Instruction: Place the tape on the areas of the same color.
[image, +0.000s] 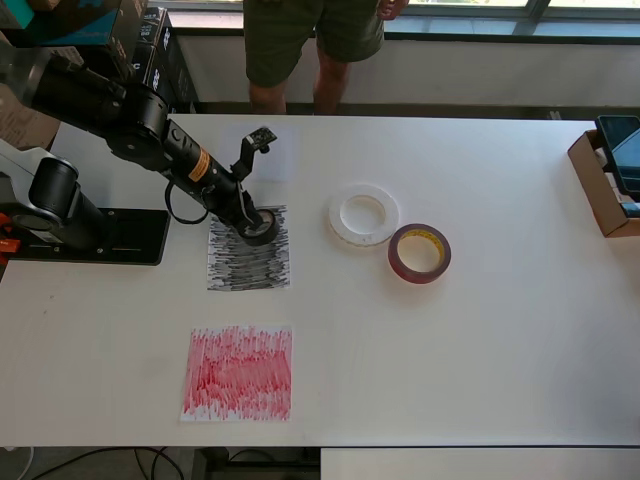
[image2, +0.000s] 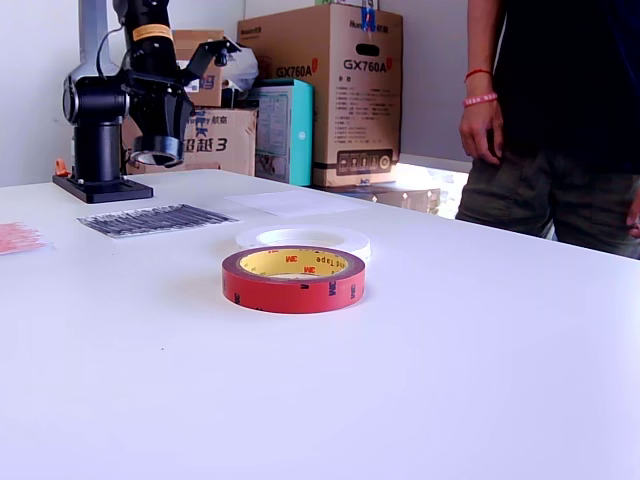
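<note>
My gripper (image: 255, 222) is shut on the small black tape roll (image: 260, 228) and holds it over the upper part of the scribbled black patch (image: 248, 265). In the exterior view the black roll (image2: 157, 154) hangs in the gripper (image2: 157, 148) well above the black patch (image2: 155, 219). The wide white roll (image: 364, 237) and the dark-red roll with a yellowish core (image: 398, 262) lie side by side on the table in the middle. The red patch (image: 238, 373) lies near the front edge. The faint white sheet (image: 268, 160) lies beyond the black patch.
The arm's black base (image: 95, 235) sits at the overhead view's left. A person (image: 312, 40) stands at the far table edge. A cardboard box (image: 600, 185) sits at the right edge. Stacked cartons (image2: 330, 90) stand behind the table.
</note>
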